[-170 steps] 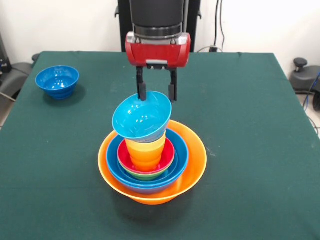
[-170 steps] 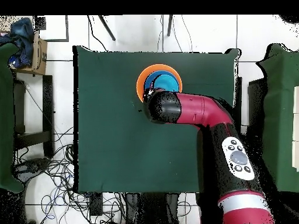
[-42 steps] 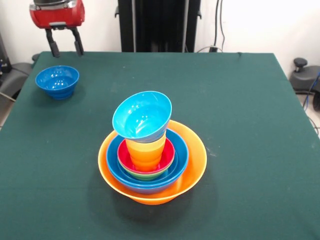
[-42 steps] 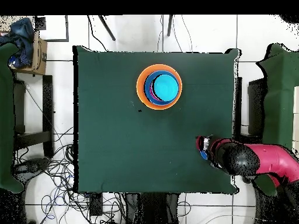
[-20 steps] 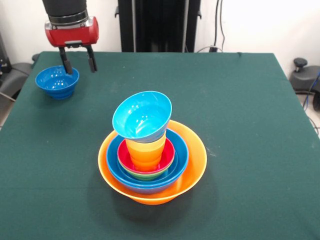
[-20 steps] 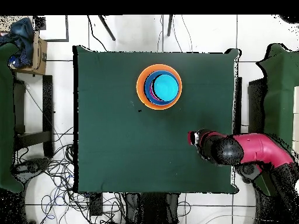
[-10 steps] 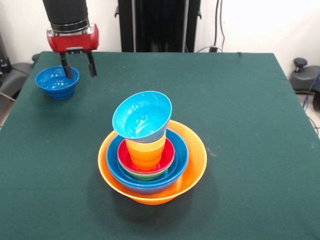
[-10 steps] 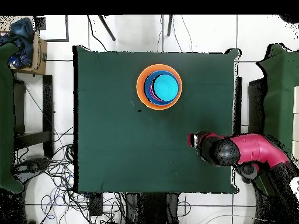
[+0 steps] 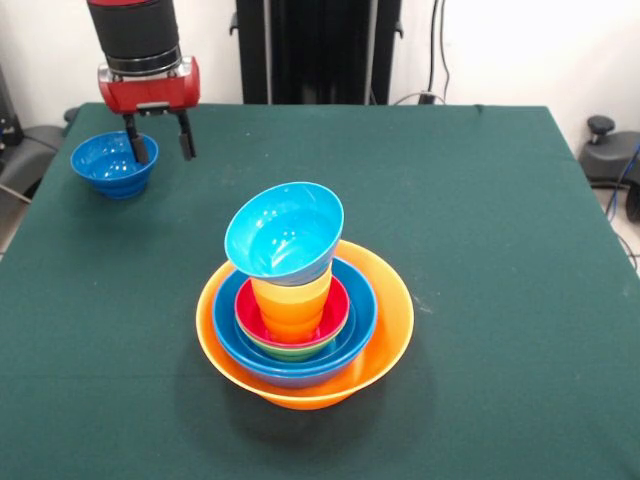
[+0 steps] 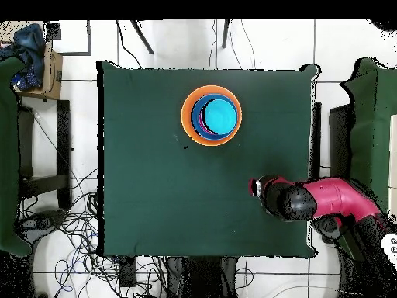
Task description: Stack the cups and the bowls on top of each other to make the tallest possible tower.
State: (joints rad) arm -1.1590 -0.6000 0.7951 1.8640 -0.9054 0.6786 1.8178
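The tower stands at the table's middle: a very large orange bowl point(image 9: 395, 320) holds a blue bowl point(image 9: 362, 300), a green and a red bowl point(image 9: 338, 305), and an orange-yellow cup point(image 9: 293, 300). A light-blue bowl point(image 9: 284, 232) sits tilted on the cup. A dark-blue bowl point(image 9: 113, 163) stands alone at the far left. My gripper point(image 9: 160, 147) is open, with both fingers above the table near that bowl, not in it. From overhead the tower point(image 10: 187, 115) shows, topped by the light-blue bowl point(image 10: 220, 118); my arm point(image 10: 333, 198) hides the dark-blue bowl.
The green cloth covers the table point(image 9: 500, 250). Cables lie on the floor point(image 10: 70, 225) beside the table. A box point(image 10: 51, 70) sits on a side stand.
My gripper moved away from the light-blue bowl on the tower, crossed to the dark-blue bowl, and has come down near its right side.
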